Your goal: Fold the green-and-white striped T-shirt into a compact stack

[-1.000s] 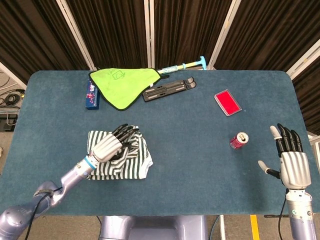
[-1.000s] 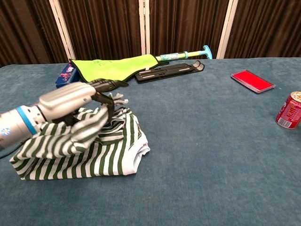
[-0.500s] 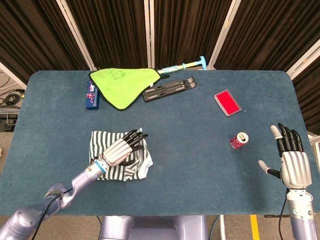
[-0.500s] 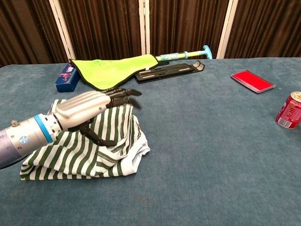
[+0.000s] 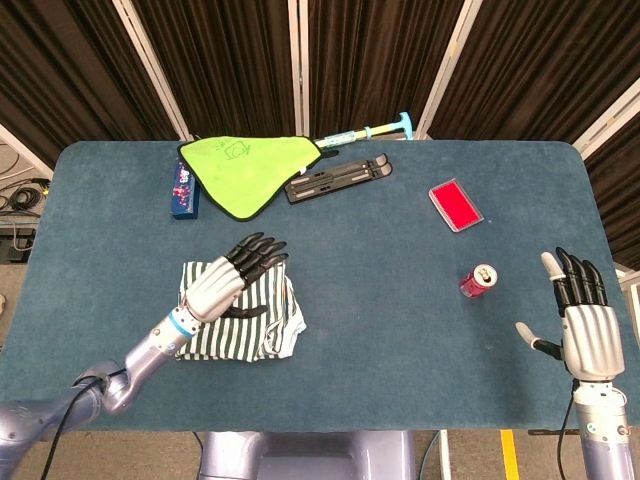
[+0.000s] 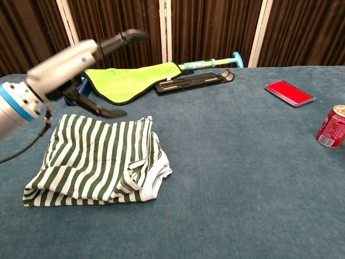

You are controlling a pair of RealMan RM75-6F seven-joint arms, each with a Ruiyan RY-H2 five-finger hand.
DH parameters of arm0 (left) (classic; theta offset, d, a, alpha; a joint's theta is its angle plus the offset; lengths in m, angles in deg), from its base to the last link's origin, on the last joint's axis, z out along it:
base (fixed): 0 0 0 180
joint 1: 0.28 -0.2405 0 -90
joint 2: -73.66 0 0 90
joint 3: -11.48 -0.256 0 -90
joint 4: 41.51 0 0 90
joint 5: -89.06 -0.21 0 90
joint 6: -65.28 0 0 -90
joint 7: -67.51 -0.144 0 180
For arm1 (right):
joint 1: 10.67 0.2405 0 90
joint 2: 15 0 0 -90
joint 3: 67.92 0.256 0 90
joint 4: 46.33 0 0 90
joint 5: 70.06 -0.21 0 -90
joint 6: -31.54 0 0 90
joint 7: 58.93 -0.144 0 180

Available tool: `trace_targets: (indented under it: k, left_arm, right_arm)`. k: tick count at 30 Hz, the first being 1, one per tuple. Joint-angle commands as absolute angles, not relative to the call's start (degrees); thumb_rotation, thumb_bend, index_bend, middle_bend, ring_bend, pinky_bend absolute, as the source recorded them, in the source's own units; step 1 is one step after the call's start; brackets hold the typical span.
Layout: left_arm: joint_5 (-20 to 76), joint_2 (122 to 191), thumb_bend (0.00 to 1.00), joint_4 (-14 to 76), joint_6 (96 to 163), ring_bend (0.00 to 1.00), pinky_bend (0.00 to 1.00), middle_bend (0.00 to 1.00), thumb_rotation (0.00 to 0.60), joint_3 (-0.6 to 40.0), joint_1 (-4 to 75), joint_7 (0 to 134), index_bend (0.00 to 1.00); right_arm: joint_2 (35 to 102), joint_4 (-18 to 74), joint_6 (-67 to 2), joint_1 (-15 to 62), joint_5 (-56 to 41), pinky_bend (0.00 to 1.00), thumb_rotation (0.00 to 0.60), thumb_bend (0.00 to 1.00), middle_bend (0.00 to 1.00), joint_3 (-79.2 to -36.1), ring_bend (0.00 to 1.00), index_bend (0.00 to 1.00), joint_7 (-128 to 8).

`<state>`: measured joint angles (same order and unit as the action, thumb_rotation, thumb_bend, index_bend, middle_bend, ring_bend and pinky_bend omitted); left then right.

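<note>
The green-and-white striped T-shirt (image 5: 245, 320) (image 6: 99, 159) lies folded in a thick, roughly square stack on the blue table, left of centre. My left hand (image 5: 225, 280) (image 6: 75, 62) hovers above the stack with its fingers stretched out and holds nothing. The shirt's right edge is bunched and rumpled. My right hand (image 5: 580, 315) stands at the table's right front edge, fingers apart and pointing forward, with nothing in it. The chest view does not show the right hand.
A red soda can (image 5: 480, 281) (image 6: 331, 126) stands right of centre. A red flat case (image 5: 456, 205), a black folded stand (image 5: 338, 177), a lime-green cloth (image 5: 245, 170), a teal-handled tool (image 5: 372, 130) and a blue box (image 5: 182, 189) lie along the far side.
My left hand has lifted off the shirt and risen above it, fingers straightening. The shirt's top layer has settled flat. The right hand has not moved.
</note>
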<state>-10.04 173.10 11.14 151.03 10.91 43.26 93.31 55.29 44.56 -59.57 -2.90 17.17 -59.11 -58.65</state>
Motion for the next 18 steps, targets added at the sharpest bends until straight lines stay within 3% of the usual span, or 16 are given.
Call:
trace_targets:
  k: [1,8,12,18]
  left_arm:
    - [-8.73,165.25,0.19,21.39,150.95,0.0,0.0,0.0,0.6,11.79,42.17,89.86,0.0]
    - [-8.02,159.54,0.19,30.39,146.62,0.0,0.0,0.0,0.6,7.23,38.8,88.15,0.0]
    - [-8.05,161.63,0.19,29.1,141.45,0.0,0.0,0.0,0.6,4.8,38.36,85.18,0.0]
    - [-6.76,167.2,0.19,23.59,137.45,0.0,0.0,0.0,0.6,4.54,37.39,83.86,0.0]
  right_arm:
    - [55.12,44.76,-59.73,-3.0,17.31,0.0,0.6,0.0,0.0,-59.13,0.0,0.0,-58.83]
    - [54.66,45.35,-59.82,-3.1,17.58,0.0,0.6,0.0,0.0,-59.15,0.0,0.0,-59.63]
    - [54.44,45.73,-59.93,-3.12,17.87,0.0,0.6,0.0,0.0,-59.18,0.0,0.0,-60.02]
    - [54.04,45.83,-60.04,-3.29,17.68,0.0,0.6,0.0,0.0,-59.03,0.0,0.0,-60.86]
